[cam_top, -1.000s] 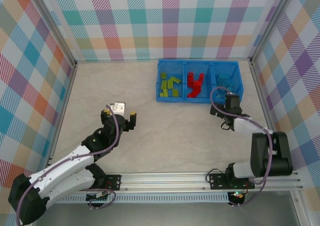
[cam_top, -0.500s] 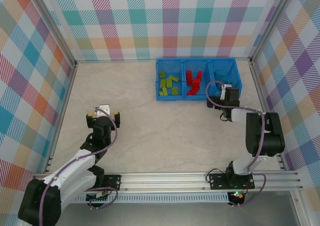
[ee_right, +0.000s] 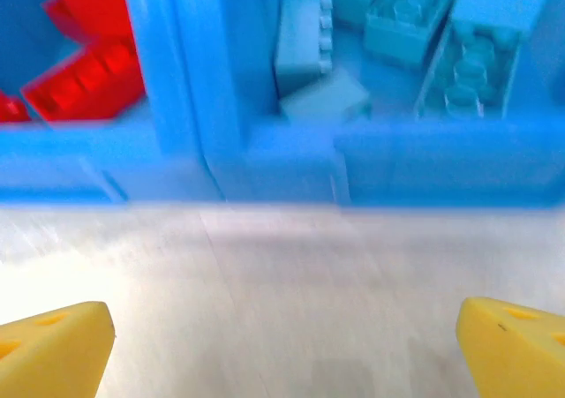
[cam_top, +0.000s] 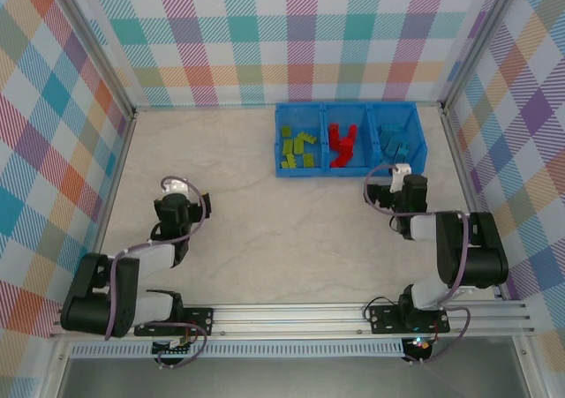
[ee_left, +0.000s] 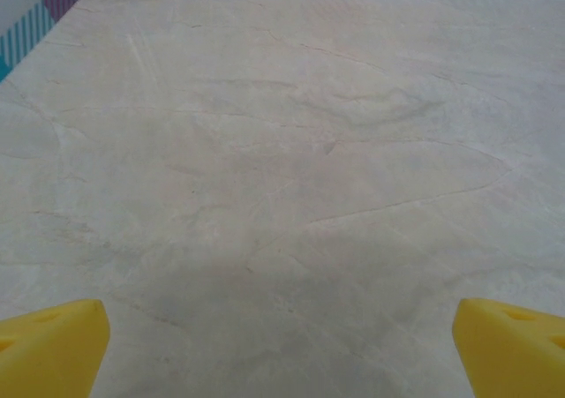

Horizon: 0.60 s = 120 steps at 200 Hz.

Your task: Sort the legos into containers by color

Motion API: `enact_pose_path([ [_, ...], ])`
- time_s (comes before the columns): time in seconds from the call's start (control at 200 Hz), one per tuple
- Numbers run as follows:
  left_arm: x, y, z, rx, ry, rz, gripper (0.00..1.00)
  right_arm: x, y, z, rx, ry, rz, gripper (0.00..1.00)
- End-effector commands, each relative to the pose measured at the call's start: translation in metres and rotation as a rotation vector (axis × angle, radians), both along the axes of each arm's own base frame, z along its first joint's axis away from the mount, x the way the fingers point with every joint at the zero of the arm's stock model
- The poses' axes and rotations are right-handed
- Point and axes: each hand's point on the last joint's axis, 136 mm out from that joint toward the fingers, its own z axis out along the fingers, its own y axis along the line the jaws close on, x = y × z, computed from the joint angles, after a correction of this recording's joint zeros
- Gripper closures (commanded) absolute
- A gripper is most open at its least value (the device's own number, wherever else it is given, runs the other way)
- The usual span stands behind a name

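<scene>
Top external view: set high above and behind the arm bases, looking steeply down on the whole pale marbled stone-look bench [cam_top: 291,204]. Left wrist view: close over the bench surface, facing forward along it. Right wrist view: low and very near, facing 12 o'clock at the bright blue translucent plastic three-compartment bin [ee_right: 265,151]. The top view shows this bin at 1 o'clock.

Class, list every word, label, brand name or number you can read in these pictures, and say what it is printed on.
No text can be read.
The blue bin, legos, table and plaid walls show no lettering.
Any print on the arms is too small to tell.
</scene>
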Motion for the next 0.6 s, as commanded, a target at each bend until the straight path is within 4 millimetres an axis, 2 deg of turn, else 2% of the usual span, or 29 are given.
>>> enact_pose_path([
  [0.0,0.033,-0.004,0.026,-0.090,-0.108,-0.044,0.00,0.020,0.004,0.043,0.024,-0.199,0.021,0.00],
  [0.075,0.047,-0.007,-0.001,-0.120,-0.080,-0.063,0.00,0.021,-0.001,0.043,0.001,-0.209,-0.014,0.00],
  [0.1,0.052,-0.009,0.001,-0.106,-0.116,-0.074,0.00,0.020,-0.001,0.042,-0.002,-0.203,-0.020,0.00],
  [0.135,0.046,-0.011,-0.004,-0.107,-0.050,-0.079,0.00,0.021,-0.004,0.044,-0.010,-0.219,-0.041,0.00],
  [0.22,0.049,-0.014,-0.004,-0.104,-0.051,-0.096,0.00,0.016,-0.024,0.045,-0.020,-0.239,-0.166,0.00],
  [0.325,0.050,-0.014,-0.003,-0.097,-0.060,-0.094,0.00,0.016,-0.023,0.045,-0.020,-0.238,-0.162,0.00],
  [0.44,0.049,-0.015,-0.003,-0.097,-0.055,-0.095,0.00,0.019,-0.005,0.044,-0.002,-0.216,-0.047,0.00],
  [0.595,0.050,-0.017,-0.003,-0.089,-0.053,-0.101,0.00,0.020,-0.005,0.044,-0.013,-0.217,-0.049,0.00],
])
